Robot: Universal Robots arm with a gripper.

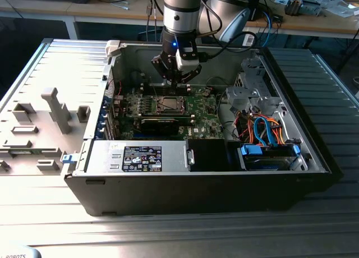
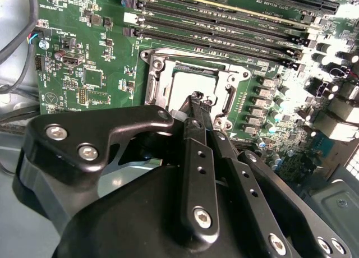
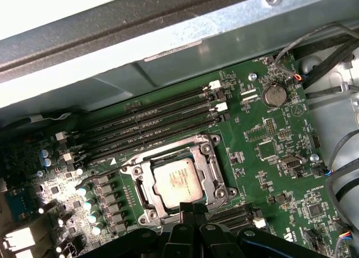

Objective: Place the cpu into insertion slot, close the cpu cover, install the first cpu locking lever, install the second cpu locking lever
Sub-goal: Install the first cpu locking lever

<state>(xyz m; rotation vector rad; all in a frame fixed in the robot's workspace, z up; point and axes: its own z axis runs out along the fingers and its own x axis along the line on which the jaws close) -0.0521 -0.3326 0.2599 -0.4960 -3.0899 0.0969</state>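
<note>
One slip is the risk: the claw (image 2: pixel 197 98), its tips pinched together on nothing I can see, hovers at the edge of the cover (image 3: pixel 208 164), which lies shut over the cpu (image 3: pixel 178 182) seated in its socket (image 3: pixel 147 197), and a skewed push could scrape the board (image 3: pixel 269 151).

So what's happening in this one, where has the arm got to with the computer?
A single robot arm is reaching into an open computer case and working at the processor socket on the green motherboard. The cpu already sits in the insertion slot, and the cpu cover lies closed around it as a metal frame. The gripper, its fingers shut together, has its tips at the edge of that frame, at the side of the socket.
</note>
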